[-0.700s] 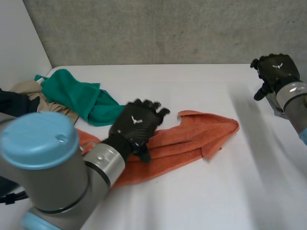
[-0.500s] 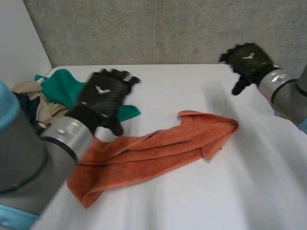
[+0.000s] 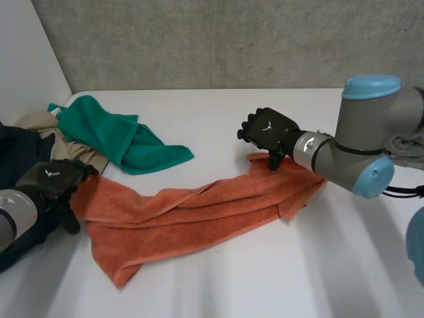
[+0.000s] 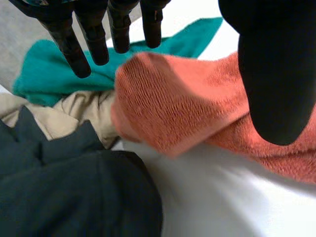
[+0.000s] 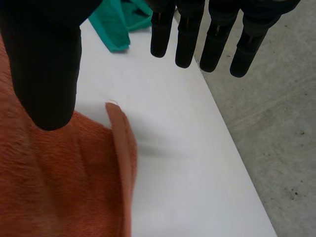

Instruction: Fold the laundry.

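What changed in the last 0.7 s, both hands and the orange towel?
The left hand left the middle of the orange towel and swung to its end by the clothes pile. The right hand came in from the far right to the towel's opposite end. Both are open, nothing gripped. The towel and the green cloth lie as before.

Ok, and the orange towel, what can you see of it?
The orange towel looks like terry cloth, bunched lengthwise into a long creased band lying flat across the white table. One end is wider and loosely doubled over, beside the pile of clothes. The left hand is at that end, fingers straight, not pinching it. The other end has a folded-over edge, and the right hand hovers at its far corner, open, thumb over the cloth.
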`<control>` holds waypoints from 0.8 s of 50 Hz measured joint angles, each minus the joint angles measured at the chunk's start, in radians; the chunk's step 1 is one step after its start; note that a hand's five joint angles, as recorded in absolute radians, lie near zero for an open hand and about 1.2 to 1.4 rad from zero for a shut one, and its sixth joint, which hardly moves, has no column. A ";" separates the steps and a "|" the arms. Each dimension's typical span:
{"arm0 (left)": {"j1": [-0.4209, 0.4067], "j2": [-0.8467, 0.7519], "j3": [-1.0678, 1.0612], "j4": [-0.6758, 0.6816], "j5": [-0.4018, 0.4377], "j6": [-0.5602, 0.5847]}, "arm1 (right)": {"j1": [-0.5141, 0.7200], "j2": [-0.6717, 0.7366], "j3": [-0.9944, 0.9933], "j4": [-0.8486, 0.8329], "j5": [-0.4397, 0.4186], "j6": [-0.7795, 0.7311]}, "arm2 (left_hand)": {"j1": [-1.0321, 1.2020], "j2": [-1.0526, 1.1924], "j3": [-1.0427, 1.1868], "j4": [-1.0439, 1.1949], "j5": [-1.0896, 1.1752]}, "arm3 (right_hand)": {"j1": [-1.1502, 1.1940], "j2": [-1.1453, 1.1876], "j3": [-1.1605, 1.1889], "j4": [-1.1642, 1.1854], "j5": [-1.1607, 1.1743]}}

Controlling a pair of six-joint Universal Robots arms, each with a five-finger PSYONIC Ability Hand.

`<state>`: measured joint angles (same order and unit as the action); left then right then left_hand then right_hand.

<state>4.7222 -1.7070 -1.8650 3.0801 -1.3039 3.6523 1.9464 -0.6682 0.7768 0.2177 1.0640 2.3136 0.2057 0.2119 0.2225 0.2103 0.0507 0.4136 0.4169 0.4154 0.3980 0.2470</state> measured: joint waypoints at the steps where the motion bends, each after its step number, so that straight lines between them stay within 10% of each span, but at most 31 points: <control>1: 0.003 -0.014 -0.011 0.022 -0.001 0.003 | 0.000 0.018 -0.015 -0.014 0.002 0.001 | 0.000 0.000 0.000 0.000 0.000 | 0.000 0.000 0.000 0.000 0.002; 22: 0.010 -0.190 -0.030 0.232 -0.001 0.034 | 0.010 0.222 -0.148 -0.126 0.043 0.004 | 0.010 0.007 0.006 0.007 0.006 | 0.080 0.073 0.076 0.095 0.081; 30: 0.002 -0.253 0.015 0.317 -0.004 0.035 | 0.008 0.265 -0.180 -0.173 0.054 0.006 | 0.825 0.800 0.778 0.805 0.771 | 0.720 0.757 0.749 0.769 0.739; 40: -0.055 -0.264 0.263 0.416 -0.047 0.010 | -0.048 0.144 -0.183 -0.560 0.246 0.123 | 0.880 0.960 0.934 0.993 0.893 | 0.720 0.764 0.773 0.799 0.746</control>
<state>4.6671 -1.9708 -1.6019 3.4965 -1.3511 3.6625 1.8984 -0.5247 0.5940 -0.3419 1.3104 2.4367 1.0861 1.1719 1.1567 1.2037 0.9441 1.1337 1.1810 1.1889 1.1970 0.9935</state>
